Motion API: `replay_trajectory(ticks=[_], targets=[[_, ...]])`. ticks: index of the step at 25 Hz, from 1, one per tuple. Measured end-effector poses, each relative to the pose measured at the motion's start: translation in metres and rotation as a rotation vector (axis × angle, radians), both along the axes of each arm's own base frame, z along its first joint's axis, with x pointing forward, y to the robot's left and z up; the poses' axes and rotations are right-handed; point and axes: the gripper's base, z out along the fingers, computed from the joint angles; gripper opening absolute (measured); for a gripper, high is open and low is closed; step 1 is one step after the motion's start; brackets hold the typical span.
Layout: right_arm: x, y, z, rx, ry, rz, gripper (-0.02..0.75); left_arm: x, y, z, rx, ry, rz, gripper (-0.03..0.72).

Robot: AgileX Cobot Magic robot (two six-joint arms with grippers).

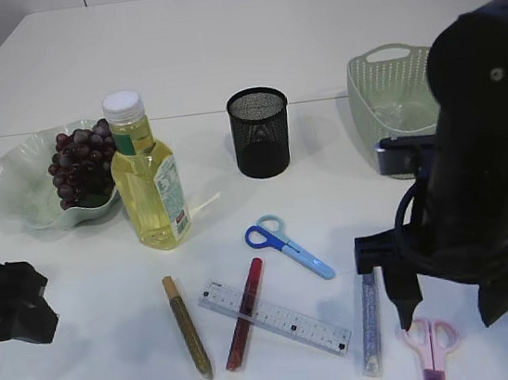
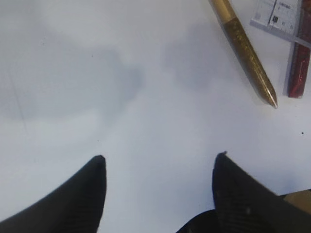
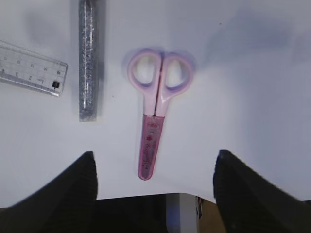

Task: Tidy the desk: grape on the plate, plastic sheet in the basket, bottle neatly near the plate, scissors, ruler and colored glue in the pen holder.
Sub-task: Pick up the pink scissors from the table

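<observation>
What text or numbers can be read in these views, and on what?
Ruler: printed scale digits; "1" and "2" seem to read near its end, the rest blurred.
Ruler, black square mark: too small to read.
Bottle label: print present, too small to read.
Pink scissors sheath: small red mark, illegible.
Glue sticks, blue scissors: no text seen.

Right arm (image 1: 488, 150): bulky matte black housing, 1 small screw, black cable looping; 2 tapered black fingers (image 3: 73, 189) per gripper.
</observation>
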Motion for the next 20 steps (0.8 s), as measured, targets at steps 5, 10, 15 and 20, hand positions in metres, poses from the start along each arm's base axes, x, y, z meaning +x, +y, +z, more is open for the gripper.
replay_trajectory(ticks=[5, 10, 15, 20], targets=[[0.005, 0.007, -0.015, -0.008, 0.002, 0.014, 0.575, -0.003, 0.004, -0.001, 0.056, 0.027, -0.025, 0.498], [0.004, 0.004, -0.018, -0.032, 0.000, 0.035, 0.575, -0.003, 0.007, -0.002, 0.088, 0.026, -0.040, 0.498], [-0.027, -0.010, -0.039, -0.018, 0.057, 0.023, 0.545, -0.003, 0.007, -0.002, 0.091, 0.024, -0.042, 0.498], [-0.057, -0.022, -0.031, 0.092, -0.024, -0.038, 0.529, -0.002, 0.007, -0.002, 0.089, 0.019, -0.042, 0.498]])
